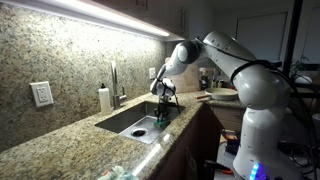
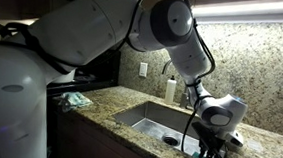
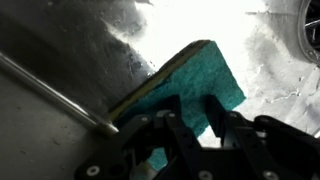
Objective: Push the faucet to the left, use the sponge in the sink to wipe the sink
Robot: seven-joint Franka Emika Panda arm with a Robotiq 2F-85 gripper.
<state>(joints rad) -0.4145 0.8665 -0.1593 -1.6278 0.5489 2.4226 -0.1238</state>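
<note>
Steel sink (image 3: 60,40) floor beneath; sponge (image 3: 190,70) (teal, tilted) sits under pincer (image 3: 195,112), part open.

White soap dispenser bottle (image 1: 104,99): upright on speckled granite countertop (image 1: 60,150), left of centre. Wall outlet (image 1: 41,94): mid-left on backsplash. Light strip (image 1: 100,18): lit, upper left. Teal crumpled item (image 2: 77,101): on countertop, centre-left.

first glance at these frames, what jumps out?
The big white arm dominates, filling the upper left in an exterior view and bending down into the sink. In the wrist view the gripper is part open over a teal sponge, lying flat on the shiny steel basin floor. After that, the bright under-cabinet light strip above the granite wall.
</note>
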